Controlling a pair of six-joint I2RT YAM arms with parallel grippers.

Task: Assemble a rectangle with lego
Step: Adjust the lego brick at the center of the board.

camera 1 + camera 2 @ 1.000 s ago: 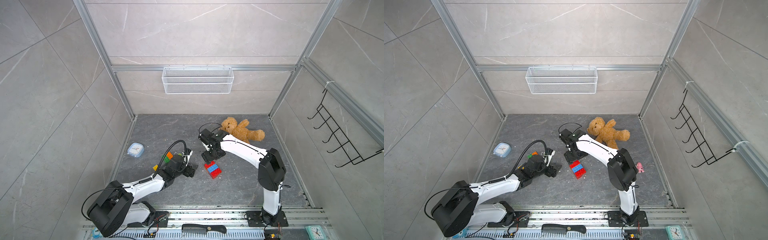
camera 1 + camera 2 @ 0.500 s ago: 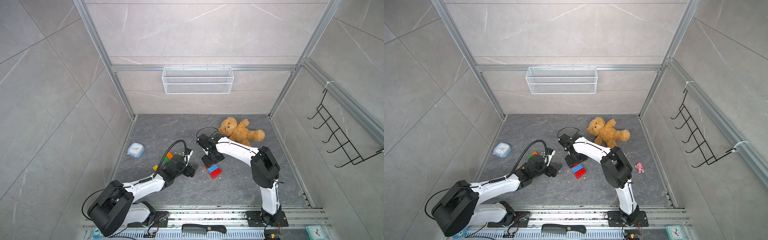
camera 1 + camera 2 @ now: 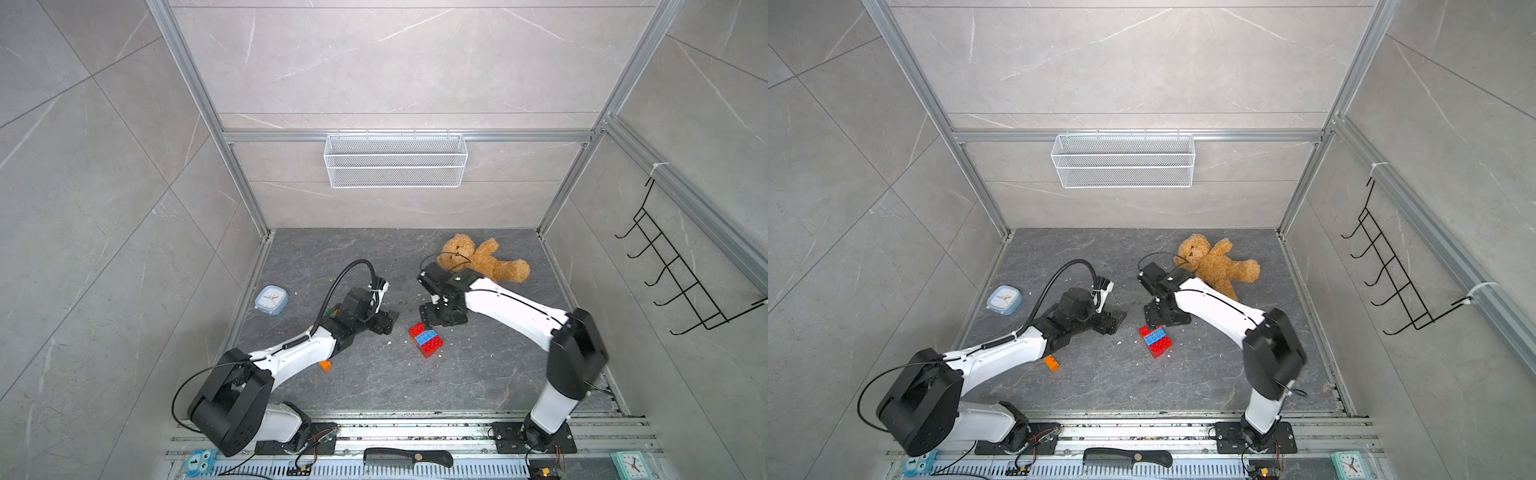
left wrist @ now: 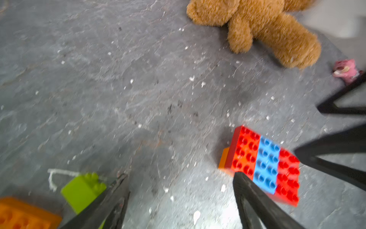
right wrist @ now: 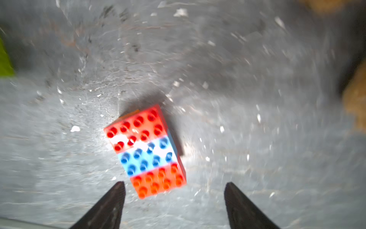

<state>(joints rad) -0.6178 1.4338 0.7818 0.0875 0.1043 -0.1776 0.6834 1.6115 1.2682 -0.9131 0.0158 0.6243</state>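
- Two claws are seen with their jaws spread wide and nothing held between them: the left claw [image 4: 180,175] and the right claw [image 5: 174,183].
- A small studded plastic slab [image 5: 146,150], made of a red, a blue and a red brick joined side by side, is found just ahead of the right claw's fingertips, roughly in line with the gap between them and apparently untouched.
- From the left claw the same slab [image 4: 267,164] is seen ahead and off to its right-hand finger; an orange layer is glimpsed under the slab's far corner.
- In both top views the slab [image 3: 425,338] is placed between the two claws, nearer the right claw [image 3: 436,318] than the left claw [image 3: 388,322].
- A loose lime plastic brick [image 4: 83,190] is seen just outside the left claw's other finger, and a loose orange plastic brick [image 3: 1052,363] lies behind it, beside the left forearm.
- The slab is judged to be light, stiff and hard, with smooth side walls that could slip under a weak pinch.
- A hold across the narrow width is advised, with the pads set on the flat long sides at the blue middle band, so that the weight is balanced.
- Because so little weight is involved, the slab could be pushed along the grey stone-patterned floor [image 3: 374,386] by a finger that lands off-centre.
- The stud joints are judged the weak point: bricks could be pried apart if one end is levered.
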